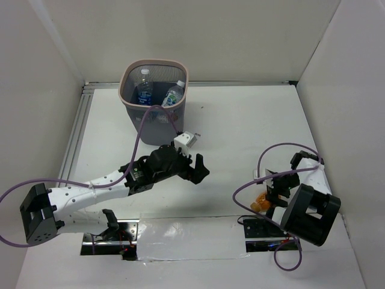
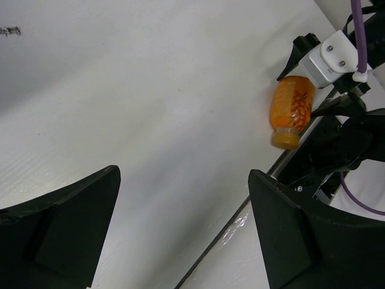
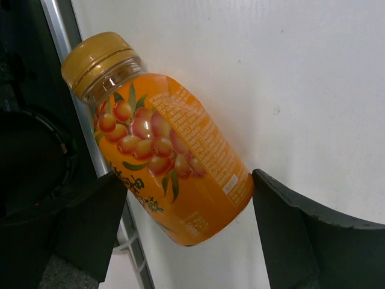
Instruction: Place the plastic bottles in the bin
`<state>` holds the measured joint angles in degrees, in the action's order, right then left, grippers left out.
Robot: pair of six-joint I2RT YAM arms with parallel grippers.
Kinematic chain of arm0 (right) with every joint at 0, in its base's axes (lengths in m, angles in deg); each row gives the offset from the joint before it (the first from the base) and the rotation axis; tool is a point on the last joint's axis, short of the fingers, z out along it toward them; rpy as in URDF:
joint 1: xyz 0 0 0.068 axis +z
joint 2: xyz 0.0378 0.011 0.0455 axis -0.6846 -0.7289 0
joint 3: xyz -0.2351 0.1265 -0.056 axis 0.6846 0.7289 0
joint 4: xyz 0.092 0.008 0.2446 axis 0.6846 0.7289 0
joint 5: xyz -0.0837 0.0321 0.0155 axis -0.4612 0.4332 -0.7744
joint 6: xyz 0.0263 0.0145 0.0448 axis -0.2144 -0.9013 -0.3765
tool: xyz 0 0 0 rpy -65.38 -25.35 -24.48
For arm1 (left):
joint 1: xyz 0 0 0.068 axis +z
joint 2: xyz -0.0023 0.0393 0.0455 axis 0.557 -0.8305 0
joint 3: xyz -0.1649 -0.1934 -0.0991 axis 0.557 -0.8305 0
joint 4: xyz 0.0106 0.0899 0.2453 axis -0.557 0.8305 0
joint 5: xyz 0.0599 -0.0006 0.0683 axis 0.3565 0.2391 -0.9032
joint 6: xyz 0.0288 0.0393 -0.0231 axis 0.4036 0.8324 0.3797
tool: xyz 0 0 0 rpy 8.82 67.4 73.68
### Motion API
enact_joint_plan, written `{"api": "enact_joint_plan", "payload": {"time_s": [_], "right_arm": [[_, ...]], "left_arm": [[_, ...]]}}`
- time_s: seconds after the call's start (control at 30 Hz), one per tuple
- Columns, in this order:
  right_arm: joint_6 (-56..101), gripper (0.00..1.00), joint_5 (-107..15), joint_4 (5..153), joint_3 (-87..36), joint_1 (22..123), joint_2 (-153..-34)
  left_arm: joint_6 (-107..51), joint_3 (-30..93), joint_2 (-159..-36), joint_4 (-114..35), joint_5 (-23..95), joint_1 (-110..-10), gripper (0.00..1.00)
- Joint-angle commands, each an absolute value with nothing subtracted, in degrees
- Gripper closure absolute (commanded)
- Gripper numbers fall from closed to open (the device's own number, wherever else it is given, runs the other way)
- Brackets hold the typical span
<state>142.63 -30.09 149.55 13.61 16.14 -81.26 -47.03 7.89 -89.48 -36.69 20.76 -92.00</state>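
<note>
While two clear bottles point(image 1: 144, 93) lie inside the bin point(image 1: 155, 61), the left end effector point(image 1: 203, 168) hangs released and empty, the right end effector point(image 3: 189, 198) spread around the orange bottle point(image 3: 168, 156) on the desk point(image 3: 313, 72).

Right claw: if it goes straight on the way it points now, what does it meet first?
Most likely the orange bottle, lying on the table between the open fingers of the right claw. How near it is, the pictures do not show.
</note>
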Motion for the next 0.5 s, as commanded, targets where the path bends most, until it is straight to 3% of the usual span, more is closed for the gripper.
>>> {"api": "enact_joint_plan", "payload": {"time_s": [0.0,0.07,0.1,0.2,0.47], "right_arm": [[179.4,0.17,-26.8,148.2,14.7,16.6,-79.9],[180.0,0.23,-26.0,147.5,14.7,16.6,-79.9],[180.5,0.33,-24.6,147.0,14.7,16.6,-79.9],[180.0,0.48,-21.6,145.4,14.7,17.1,-80.4],[161.1,0.60,-10.8,135.1,10.6,19.6,-82.2]], "left_arm": [[-48.8,7.7,-89.7,-39.7,21.3,-91.9,0.00],[-50.0,7.7,-89.2,-39.1,20.7,-91.9,0.00],[-50.0,7.7,-89.2,-39.1,20.2,-91.9,0.00],[-51.4,7.7,-88.0,-38.0,19.6,-91.9,0.00],[-57.1,4.8,-83.7,-36.3,15.6,-91.9,0.00]]}}
